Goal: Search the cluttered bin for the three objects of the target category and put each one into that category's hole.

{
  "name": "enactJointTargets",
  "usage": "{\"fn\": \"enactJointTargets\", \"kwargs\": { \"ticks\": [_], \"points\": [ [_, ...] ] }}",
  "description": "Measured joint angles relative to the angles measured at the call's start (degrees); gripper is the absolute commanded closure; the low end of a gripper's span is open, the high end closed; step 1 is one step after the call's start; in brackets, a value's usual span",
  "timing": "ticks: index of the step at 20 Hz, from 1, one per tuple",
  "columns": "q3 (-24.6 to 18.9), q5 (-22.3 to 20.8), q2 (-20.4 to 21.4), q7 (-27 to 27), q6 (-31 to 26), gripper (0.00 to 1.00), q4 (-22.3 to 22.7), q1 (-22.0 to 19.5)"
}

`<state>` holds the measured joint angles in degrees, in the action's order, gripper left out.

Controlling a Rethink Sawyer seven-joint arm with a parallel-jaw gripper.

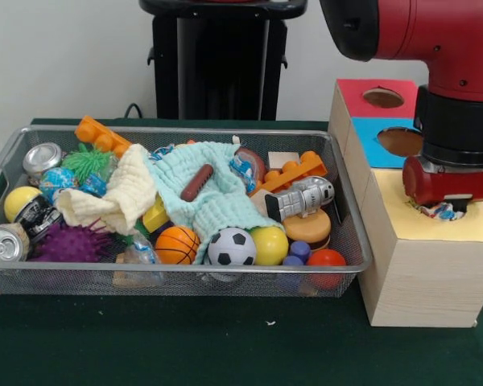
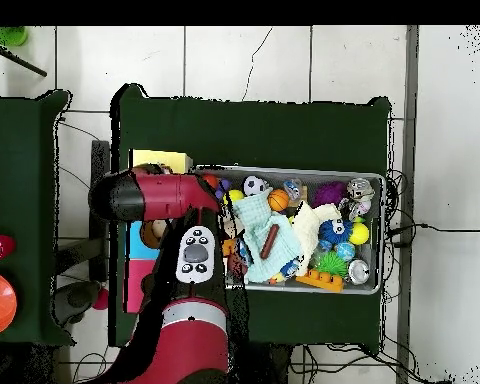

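Claw (image 1: 444,211) over yellow box top (image 1: 435,229), wire bin (image 1: 350,211) beside

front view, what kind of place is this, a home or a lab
Most likely a robotics lab: a red robot arm works at a green-covered table with a wire bin of toys and a wooden sorting box.

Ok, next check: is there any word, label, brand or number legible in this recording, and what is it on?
None can be read in either view.
Black-and-white can at the bin's left end: printed pattern, too blurred to read.
Silver can beside it: only the plain top shows.
Wrapper on the green cloth: blue and red print, no letters made out.
Box with holes: plain coloured tops, no text.
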<state>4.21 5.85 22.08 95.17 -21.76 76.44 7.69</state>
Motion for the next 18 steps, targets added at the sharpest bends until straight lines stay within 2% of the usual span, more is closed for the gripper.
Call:
{"fn": "enactJointTargets", "kwargs": {
  "ticks": [6,12,14,18],
  "points": [
    [-0.2,-0.1,1.0,0.0,-3.3,1.0,0.4,-0.5],
    [-0.5,-0.2,5.6,0.0,-16.1,1.0,0.7,-1.3],
    [-0.6,-0.1,8.1,0.0,-22.1,1.0,0.7,-1.7],
    [-0.8,-0.1,12.4,0.0,-30.3,1.0,0.7,-2.3]
  ]
}}
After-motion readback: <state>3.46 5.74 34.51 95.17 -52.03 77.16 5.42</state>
